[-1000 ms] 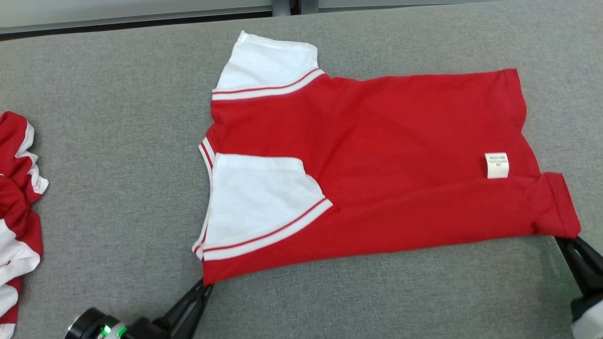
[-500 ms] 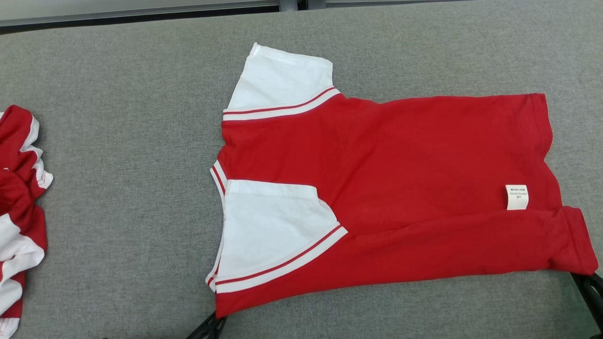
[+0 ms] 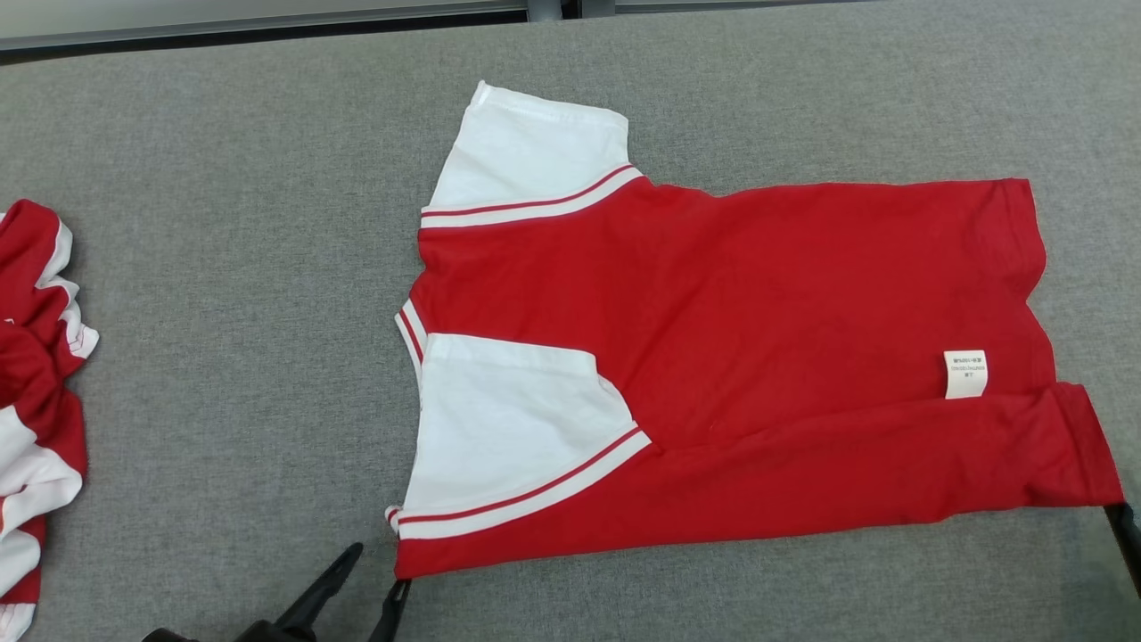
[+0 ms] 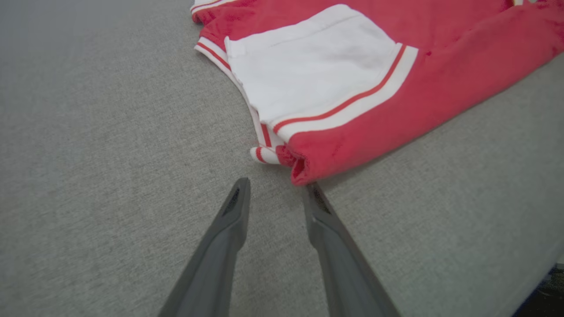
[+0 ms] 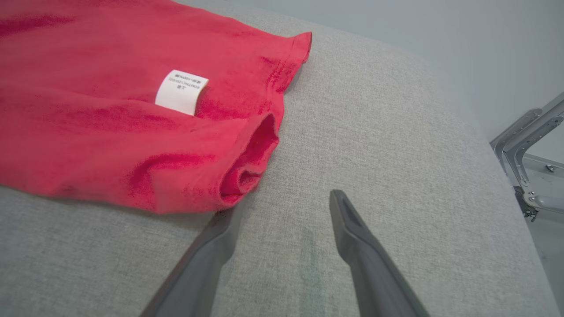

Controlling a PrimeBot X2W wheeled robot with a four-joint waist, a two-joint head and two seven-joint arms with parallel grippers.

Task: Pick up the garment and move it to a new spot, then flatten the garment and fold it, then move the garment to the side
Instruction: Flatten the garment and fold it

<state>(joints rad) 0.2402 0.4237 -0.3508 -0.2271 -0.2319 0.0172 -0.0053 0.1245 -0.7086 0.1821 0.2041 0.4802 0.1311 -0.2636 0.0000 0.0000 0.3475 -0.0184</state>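
Note:
The garment is a red shirt with white sleeves and a white label, lying folded lengthwise on the grey table. At its near left corner my left gripper stands open, its right fingertip just short of the cloth and nothing between the fingers. That left gripper also pokes up from the head view's bottom edge. My right gripper is open at the near right hem corner, its left fingertip touching or just under the rolled hem. A dark right finger shows at the head view's right edge.
Another red and white garment lies crumpled at the table's left edge. The table's far edge runs along the top of the head view. A metal frame stands past the table's right end.
Both grippers were shut on the garment's near corners and have opened and let go. The near edge has settled onto the table. The head camera tilted early on.

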